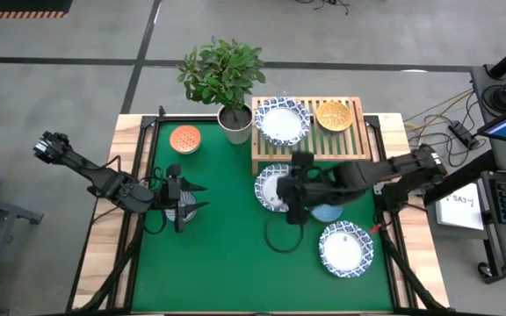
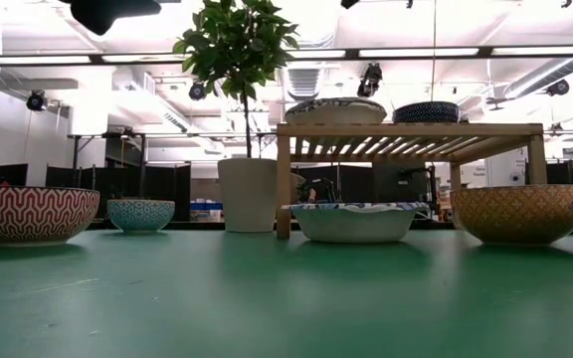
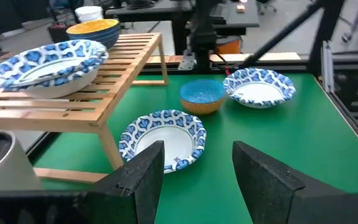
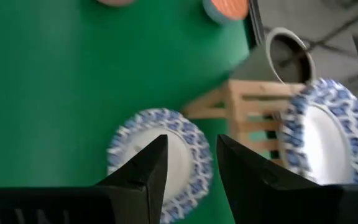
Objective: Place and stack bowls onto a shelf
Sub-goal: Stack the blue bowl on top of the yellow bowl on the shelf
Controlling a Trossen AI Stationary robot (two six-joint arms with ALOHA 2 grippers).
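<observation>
We had our right gripper (image 4: 188, 163) poised above the wide white bowl (image 1: 273, 187) just in front of the shelf (image 1: 310, 151), fingers parted a narrow way and empty. That bowl sat on the green mat touching nothing. On the shelf top sat another patterned bowl (image 1: 281, 121) and a yellow-orange bowl (image 1: 333, 115). A light blue bowl (image 3: 202, 94) stood just beyond the shelf's front, and one more wide bowl (image 1: 345, 248) farther off. Our left gripper (image 3: 197, 171) waited well away from the shelf, fingers partly open. We judged these bowls stiff, smooth, likely breakable and a bit slippery, so the thin rim was the place to pinch. No brand or writing could we read anywhere.
</observation>
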